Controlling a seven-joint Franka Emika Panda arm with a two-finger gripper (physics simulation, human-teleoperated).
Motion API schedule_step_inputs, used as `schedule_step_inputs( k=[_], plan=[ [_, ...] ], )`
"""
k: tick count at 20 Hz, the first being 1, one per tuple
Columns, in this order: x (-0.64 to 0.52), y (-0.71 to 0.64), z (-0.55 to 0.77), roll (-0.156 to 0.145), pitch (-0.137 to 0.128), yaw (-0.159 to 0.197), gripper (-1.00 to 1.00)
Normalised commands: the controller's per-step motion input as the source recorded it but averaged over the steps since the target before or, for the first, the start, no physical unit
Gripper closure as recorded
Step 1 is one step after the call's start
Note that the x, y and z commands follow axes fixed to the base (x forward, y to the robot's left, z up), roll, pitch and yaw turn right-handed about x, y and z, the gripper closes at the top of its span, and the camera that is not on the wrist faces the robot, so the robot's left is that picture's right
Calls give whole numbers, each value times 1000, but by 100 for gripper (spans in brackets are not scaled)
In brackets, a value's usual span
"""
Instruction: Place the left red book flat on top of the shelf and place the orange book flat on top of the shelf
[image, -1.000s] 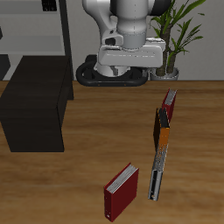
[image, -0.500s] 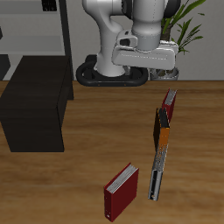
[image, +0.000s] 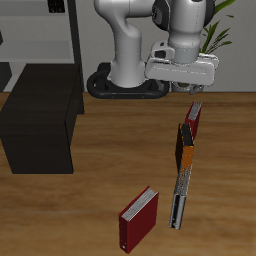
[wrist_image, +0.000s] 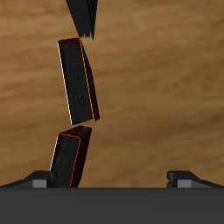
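Shelf (image: 40, 115) is the big black box well away from the gripper (image: 182, 88), nothing on its flat top. Left red book (image: 194, 120) stands on edge right below the jaws, not touched; in the wrist view it (wrist_image: 70, 156) sits beside one fingertip (wrist_image: 37, 181). Orange book (image: 186, 147) stands close to it, nearer the table's front. Grey-and-black book (image: 180, 196) and crimson book (image: 139, 219) further forward. Arm hangs over the row, jaws spread wide.

Both books on the tabletop, shelf top bare.
I see the left red book (image: 194, 120) standing just behind the upright orange book (image: 186, 148); the black shelf (image: 40, 118) sits well apart.
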Motion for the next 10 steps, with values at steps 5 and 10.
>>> schedule_step_inputs(
  k=[5,10],
  plan=[
    [-65,295,-222,34,-37,9,-100],
    [9,212,-146,30,1,-31,-100]
  ],
)
